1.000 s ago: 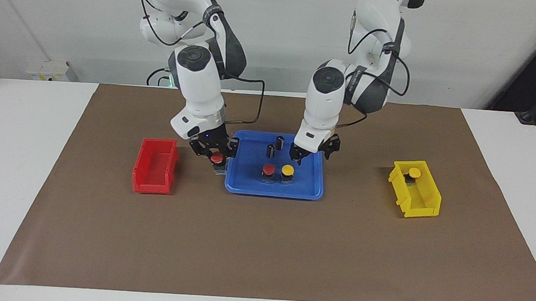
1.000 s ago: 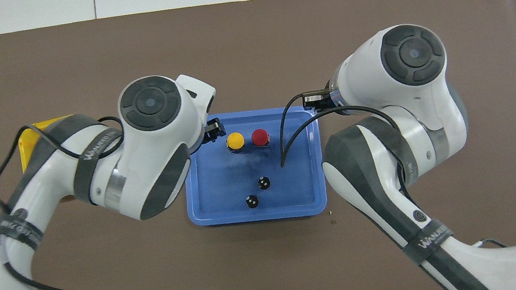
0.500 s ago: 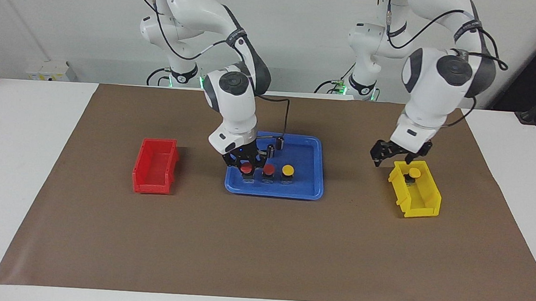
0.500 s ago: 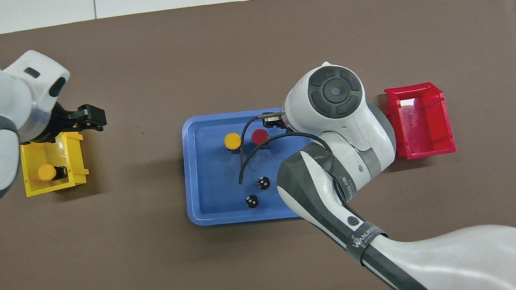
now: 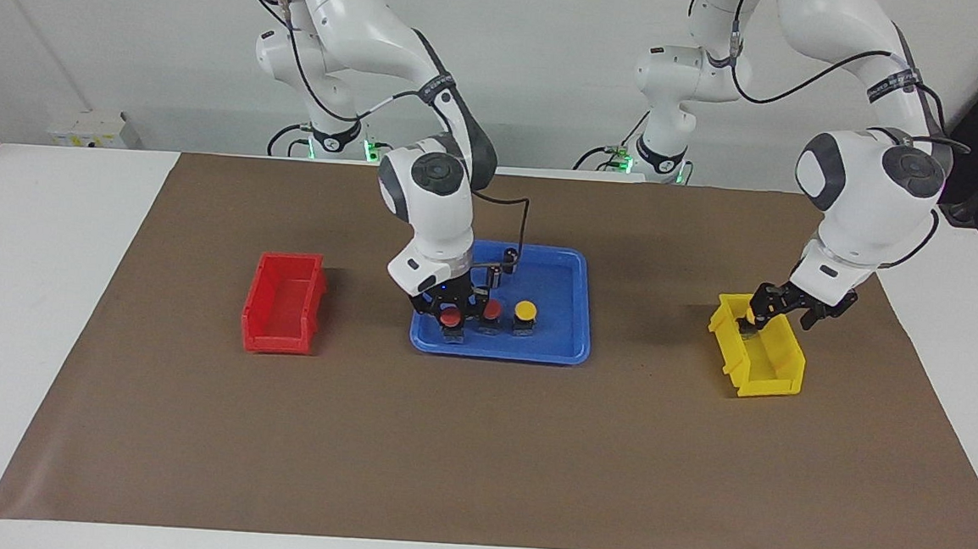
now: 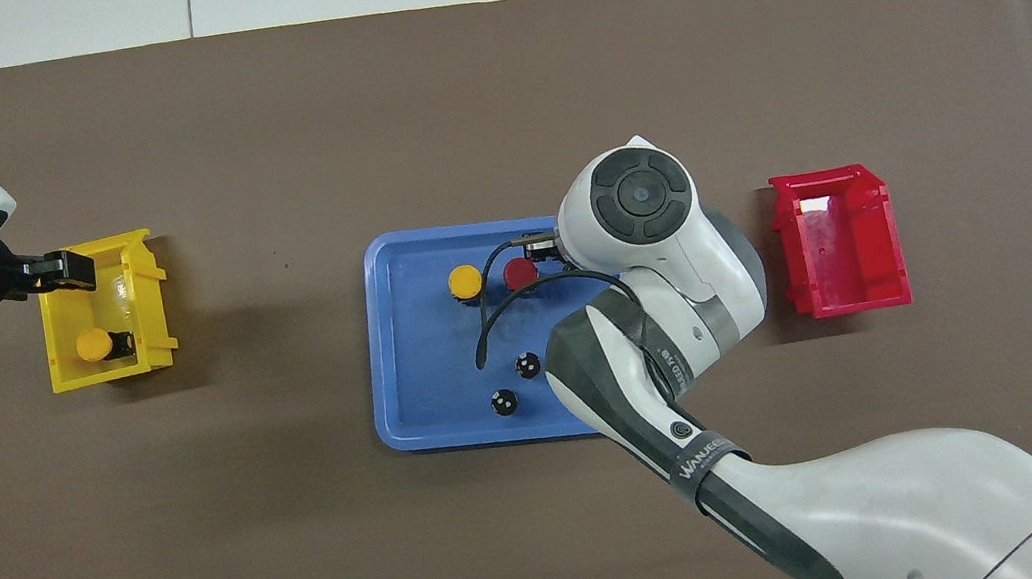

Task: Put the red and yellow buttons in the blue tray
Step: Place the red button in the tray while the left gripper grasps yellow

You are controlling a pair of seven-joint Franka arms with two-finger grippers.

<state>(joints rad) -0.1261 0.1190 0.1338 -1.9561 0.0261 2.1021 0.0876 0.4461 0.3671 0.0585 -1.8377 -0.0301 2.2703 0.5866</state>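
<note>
Red and yellow buttons (image 5: 488, 310): three in blue tray (image 5: 565, 344), right gripper (image 5: 451, 309) low there, clasping red-capped button (image 5: 450, 317), fourth in yellow bin (image 5: 776, 368), left gripper (image 5: 760, 312) over it, finger gap unclear.

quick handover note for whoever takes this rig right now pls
Right gripper: down in the blue tray, shut on a red button.
Left gripper: over the yellow bin, not yet carrying anything.
Done: second red button and one yellow button stand in the tray.
Left: release the red one; bring over the last yellow button from the yellow bin.
</note>
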